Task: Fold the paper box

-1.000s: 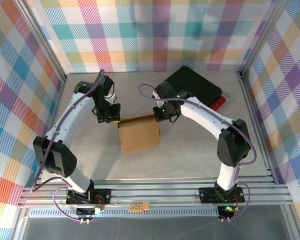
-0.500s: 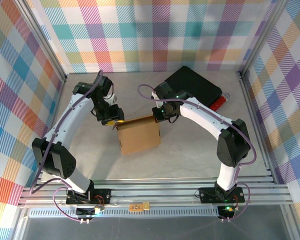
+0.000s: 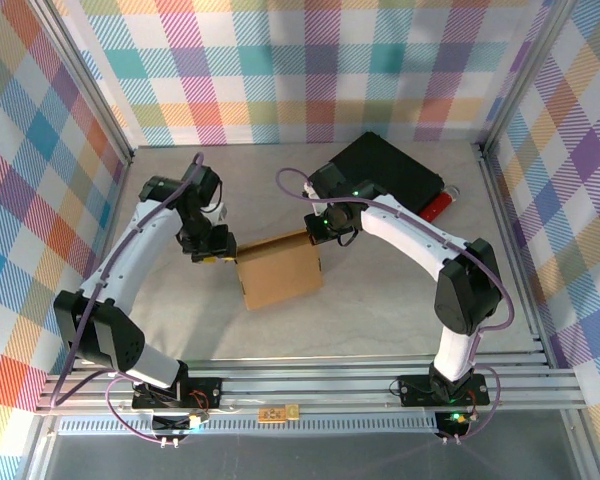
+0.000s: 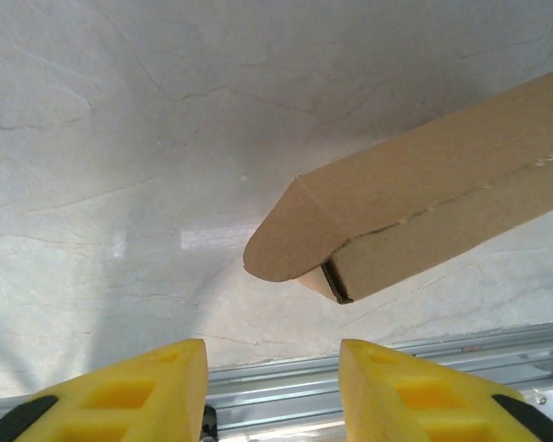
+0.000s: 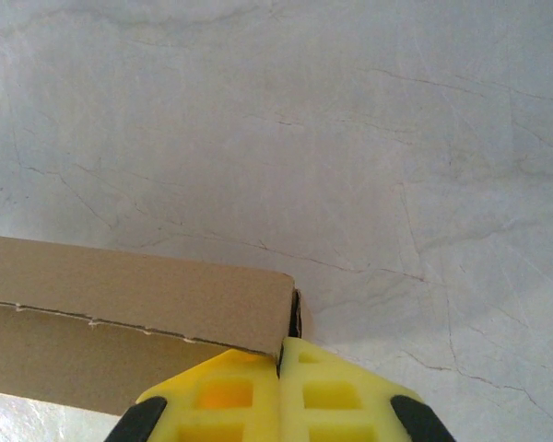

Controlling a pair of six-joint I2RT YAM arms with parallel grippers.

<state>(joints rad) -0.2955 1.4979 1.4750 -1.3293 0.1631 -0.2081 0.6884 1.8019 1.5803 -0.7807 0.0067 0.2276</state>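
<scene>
patience: i'm bracing the paper box (image 3: 278, 272) with the closed right gripper (image 5: 281, 357), lining the half-open, empty left gripper (image 4: 272, 361) squarely toward its rounded flap (image 4: 290, 244).

Pale, grey-veined table (image 3: 380, 310), seen from my remote station, with three things lying on it.
I see the paper box (image 3: 278, 268), plain brown cardboard, resting about the middle of the table, a little toward the left edge and turned slightly off square to the near edge. In my left wrist view a rounded flap sticks out at one of its corners. A black case (image 3: 390, 165) lies toward the far right corner, with a red object (image 3: 437, 207) just beside it on the right-edge side.
</scene>
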